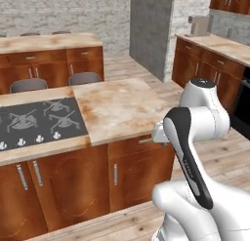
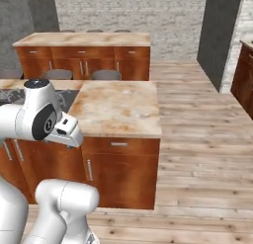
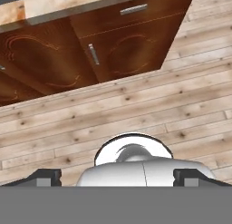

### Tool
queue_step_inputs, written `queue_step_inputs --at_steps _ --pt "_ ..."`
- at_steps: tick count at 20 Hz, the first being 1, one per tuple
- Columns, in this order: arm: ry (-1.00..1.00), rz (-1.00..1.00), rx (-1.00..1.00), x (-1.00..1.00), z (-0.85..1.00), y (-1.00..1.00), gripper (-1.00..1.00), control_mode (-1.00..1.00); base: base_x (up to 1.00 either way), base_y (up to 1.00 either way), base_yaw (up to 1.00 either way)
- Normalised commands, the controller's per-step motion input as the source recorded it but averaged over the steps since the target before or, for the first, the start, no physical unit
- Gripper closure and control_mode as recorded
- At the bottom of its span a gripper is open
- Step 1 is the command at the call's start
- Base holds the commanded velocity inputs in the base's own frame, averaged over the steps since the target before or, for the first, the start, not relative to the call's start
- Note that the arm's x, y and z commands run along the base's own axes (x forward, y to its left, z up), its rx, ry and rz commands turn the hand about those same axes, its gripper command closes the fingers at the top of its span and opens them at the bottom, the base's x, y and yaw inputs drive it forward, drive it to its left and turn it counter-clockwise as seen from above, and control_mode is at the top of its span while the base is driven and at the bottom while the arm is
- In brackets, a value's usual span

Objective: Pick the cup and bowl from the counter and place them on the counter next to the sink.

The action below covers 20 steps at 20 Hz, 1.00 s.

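Right now the arm (image 1: 195, 137) is folded up in front of the island worktop (image 1: 117, 108), a beige stone top mottled rust-orange over reddish-brown cabinets (image 2: 118, 169). Seen from the left base view, a grey four-burner cooktop (image 1: 34, 123) is set into the left part of that worktop, and the stone beside it lies bare. Behind the island stands a second worktop (image 2: 84, 39) of the same stone with drawers under it, and two grey chair backs (image 1: 84, 78) show between the two. Along the right wall in the left base view runs a third worktop (image 1: 219, 46) with a pale boxy appliance (image 1: 199, 25) at its far end. A grey pillar (image 1: 150, 30) rises from the plank floor (image 2: 197, 139) between the back wall and that right-hand run. The hand view looks down at the floor planks and at the lower cabinet doors with their metal handles (image 3: 93, 54); the tool (image 3: 118, 177) points at the floor, its two dark fingertips (image 3: 45, 177) standing far apart at the bottom corners with nothing between them, so it is wide open and carries nothing. As for the cup, the bowl and the sink, I cannot tell where they are from these views.
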Motion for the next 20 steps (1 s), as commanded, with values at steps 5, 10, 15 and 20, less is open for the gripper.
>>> queue_step_inputs --at_steps 5,10,15,20 --pt "0.00 0.00 0.00 0.00 0.00 0.00 -1.00 1.00 -0.01 1.00 0.00" --pt "0.00 0.00 0.00 0.00 0.00 0.00 -1.00 1.00 0.10 1.00 0.00" --pt "0.00 0.00 0.00 0.00 0.00 0.00 -1.00 1.00 0.78 1.00 0.05" --pt "0.00 0.00 0.00 0.00 0.00 0.00 -1.00 1.00 1.00 1.00 0.08"
